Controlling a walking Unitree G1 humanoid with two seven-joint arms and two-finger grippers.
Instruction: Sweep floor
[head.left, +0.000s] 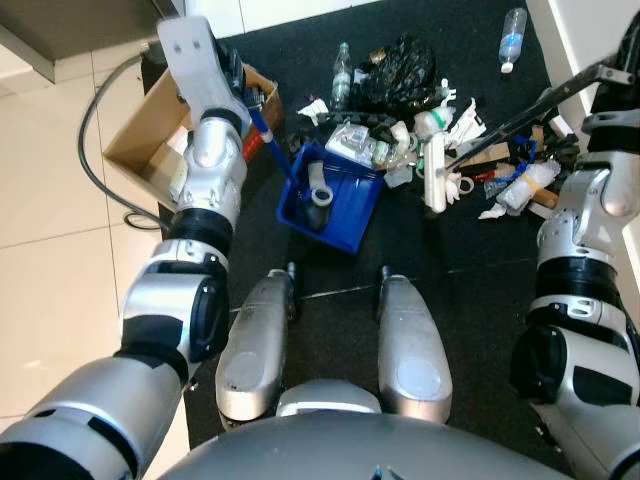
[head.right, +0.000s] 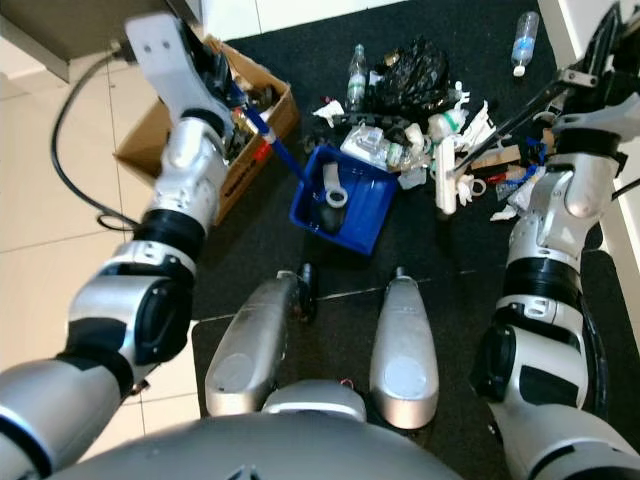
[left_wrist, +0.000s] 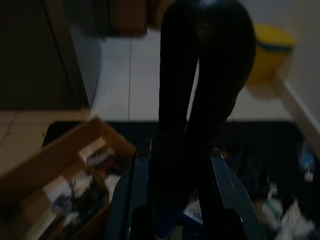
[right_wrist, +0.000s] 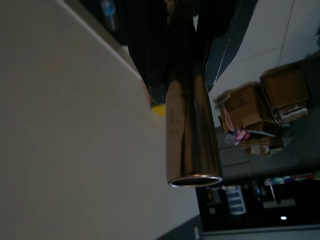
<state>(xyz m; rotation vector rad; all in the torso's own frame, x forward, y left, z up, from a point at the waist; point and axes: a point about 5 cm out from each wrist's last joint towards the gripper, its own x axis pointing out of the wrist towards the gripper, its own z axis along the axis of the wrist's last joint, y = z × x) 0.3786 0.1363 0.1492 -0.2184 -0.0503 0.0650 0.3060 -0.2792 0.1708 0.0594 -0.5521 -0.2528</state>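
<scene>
A blue dustpan (head.left: 345, 215) rests on the black mat just ahead of my feet, with a grey piece of rubbish inside. Its blue handle (head.left: 272, 145) rises to my left gripper (head.left: 245, 100), which is shut on it. My right gripper (head.right: 590, 75) at the far right is shut on the broom's dark pole (head.left: 520, 115). The pole slants down to the white broom head (head.left: 435, 175), which lies in the litter pile (head.left: 400, 140). In the right wrist view a shiny metal tube (right_wrist: 192, 135) runs out between the fingers.
An open cardboard box (head.left: 140, 150) of scraps stands left of the dustpan, with a black cable (head.left: 92, 135) curling over the tiles. A black bag (head.left: 400, 70) and two plastic bottles (head.left: 342, 75) (head.left: 511, 38) lie beyond the pile. A yellow bin (left_wrist: 270, 50) stands further off.
</scene>
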